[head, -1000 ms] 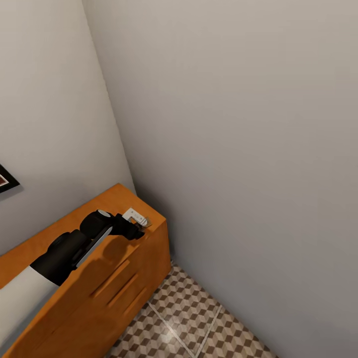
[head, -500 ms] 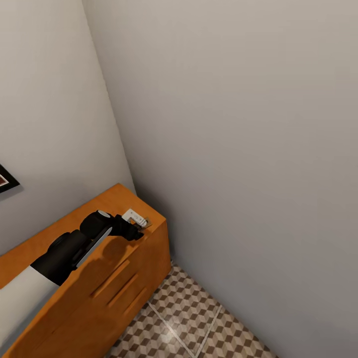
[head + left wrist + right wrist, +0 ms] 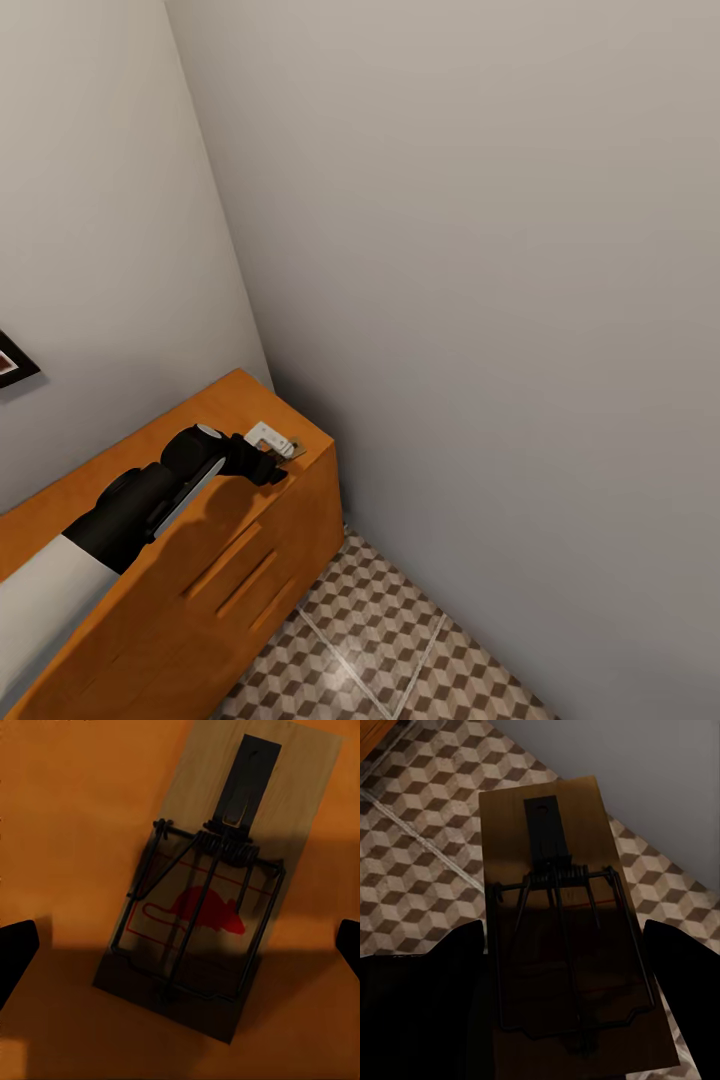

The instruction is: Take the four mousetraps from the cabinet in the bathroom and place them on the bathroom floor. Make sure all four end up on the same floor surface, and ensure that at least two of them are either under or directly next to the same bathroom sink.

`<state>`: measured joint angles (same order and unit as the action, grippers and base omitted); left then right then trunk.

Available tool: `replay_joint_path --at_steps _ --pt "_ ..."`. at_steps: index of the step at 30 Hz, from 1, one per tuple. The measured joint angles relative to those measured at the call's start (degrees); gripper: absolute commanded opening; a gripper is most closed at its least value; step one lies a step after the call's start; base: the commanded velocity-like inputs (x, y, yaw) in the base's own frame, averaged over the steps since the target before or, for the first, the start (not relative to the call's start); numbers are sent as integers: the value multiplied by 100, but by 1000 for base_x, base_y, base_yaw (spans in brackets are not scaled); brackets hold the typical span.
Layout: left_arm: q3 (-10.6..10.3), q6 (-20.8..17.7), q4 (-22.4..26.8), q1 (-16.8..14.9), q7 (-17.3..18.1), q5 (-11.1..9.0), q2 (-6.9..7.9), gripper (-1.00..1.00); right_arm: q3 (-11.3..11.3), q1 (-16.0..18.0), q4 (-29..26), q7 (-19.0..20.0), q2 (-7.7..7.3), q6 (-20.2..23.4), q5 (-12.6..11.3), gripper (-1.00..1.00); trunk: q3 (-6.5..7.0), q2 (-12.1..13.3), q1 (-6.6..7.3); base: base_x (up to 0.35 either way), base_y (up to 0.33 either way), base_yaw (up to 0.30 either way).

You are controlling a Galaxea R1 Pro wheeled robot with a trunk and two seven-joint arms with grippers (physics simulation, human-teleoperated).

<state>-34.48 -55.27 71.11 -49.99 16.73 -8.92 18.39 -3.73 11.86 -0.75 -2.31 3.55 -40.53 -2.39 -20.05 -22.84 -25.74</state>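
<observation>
Barely any change over the last second: left gripper (image 3: 272,462) sits at the same spot by the cabinet's far right corner, arm posture unchanged

Left gripper (image 3: 180,945) is spread wide, fingertips (image 3: 15,949) well apart on either side of a mousetrap (image 3: 214,881), not touching it. That trap lies flat on the cabinet top (image 3: 67,810), skewed to the gripper axis, red mouse print and wire spring up. Head view puts this mousetrap (image 3: 273,438) right at the far right corner of the cabinet (image 3: 215,560), close to both the end edge and the front edge, so little room beyond it

Right gripper (image 3: 562,952) is pinching a second mousetrap (image 3: 570,922) between both fingers, held above the bathroom floor (image 3: 420,847), near where the tiles meet the grey wall

Drawers on the cabinet front look closed; tiled floor (image 3: 390,640) runs between cabinet end and wall
</observation>
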Motion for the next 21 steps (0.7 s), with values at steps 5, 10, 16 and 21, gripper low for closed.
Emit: replay_joint_path --at_steps 5,10,16,21 --pt "1 -1 -1 0 0 -4 0 100 1 -2 0 0 -2 1 -1 -100 0 0 0 0 0 0" --pt "0 0 -1 -1 2 -1 0 100 0 -3 0 0 0 1 0 -100 0 0 0 0 0 0" --pt "0 0 -3 -2 0 -5 0 100 1 -2 0 0 1 -1 -1 -100 0 0 0 0 0 0" --pt "0 0 1 0 -1 0 0 100 1 -1 0 0 0 1 -1 -100 0 0 0 0 0 0"
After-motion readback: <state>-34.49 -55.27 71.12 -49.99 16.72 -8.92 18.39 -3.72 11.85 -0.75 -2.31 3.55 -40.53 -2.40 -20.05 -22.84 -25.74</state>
